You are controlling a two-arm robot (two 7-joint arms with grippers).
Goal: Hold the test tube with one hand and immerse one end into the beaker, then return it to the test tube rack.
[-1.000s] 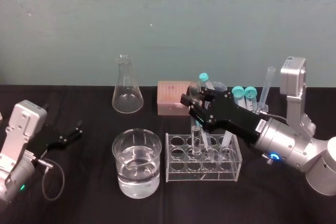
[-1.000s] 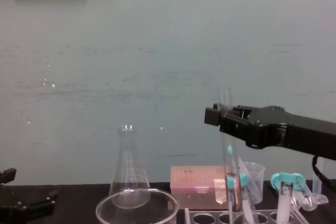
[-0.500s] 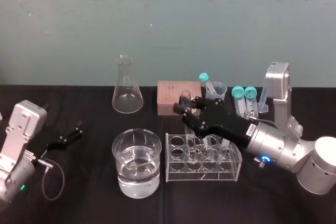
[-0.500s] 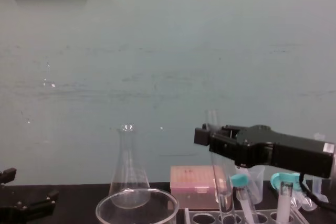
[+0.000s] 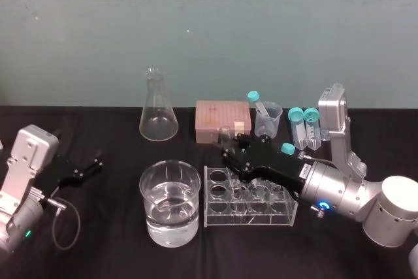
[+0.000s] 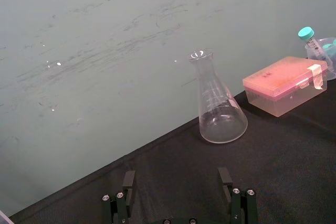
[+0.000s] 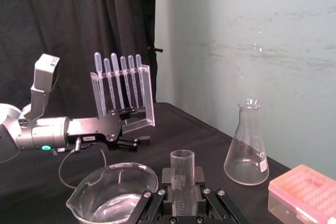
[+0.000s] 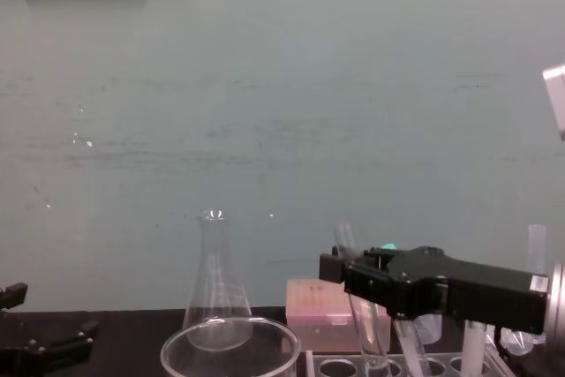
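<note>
The test tube [image 5: 225, 136] is clamped near its rim by the right gripper [image 5: 228, 151], slightly tilted, lower end at the left holes of the rack [image 5: 215, 219], beside the beaker [image 5: 149, 187]. The high grip apparently leaves the bottom free for seating. The left gripper [image 5: 93, 161] is parked far left, fingers spread.

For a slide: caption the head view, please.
Right gripper holds the slim clear glass test tube in the clear plastic rack; left gripper parked aside.
</note>
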